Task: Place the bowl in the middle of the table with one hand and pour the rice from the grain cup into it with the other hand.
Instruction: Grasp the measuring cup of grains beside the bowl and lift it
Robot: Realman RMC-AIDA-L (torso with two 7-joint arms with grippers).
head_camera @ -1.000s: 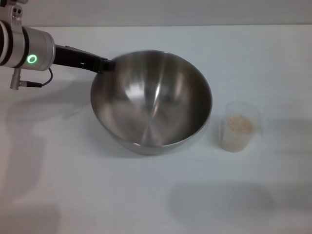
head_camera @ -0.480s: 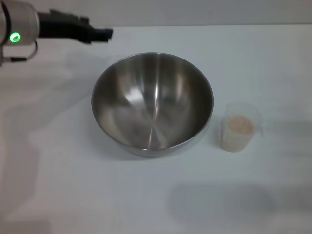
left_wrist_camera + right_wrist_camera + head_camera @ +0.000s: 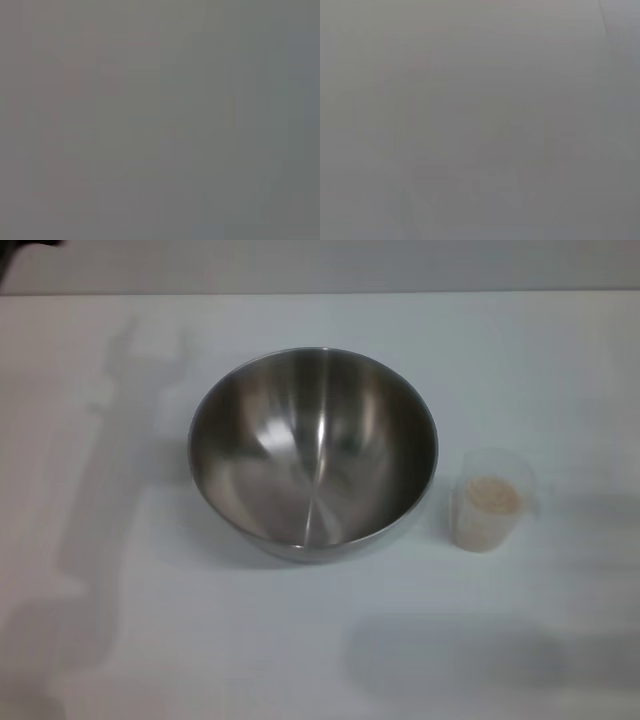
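white table [image 3: 150, 640] holds the bowl [image 3: 313, 452] mid-surface, grain cup [image 3: 490, 502] of rice [image 3: 493, 494] beside it; no hand visible

My left arm has pulled back from the bowl [image 3: 312, 452]: a second ago my fingers were at its far left rim, half a second ago they were lifted clear toward the table's [image 3: 200, 640] far left corner. Now only a dark sliver, probably part of that arm, shows there. The bowl, released, has settled level from its tilt.
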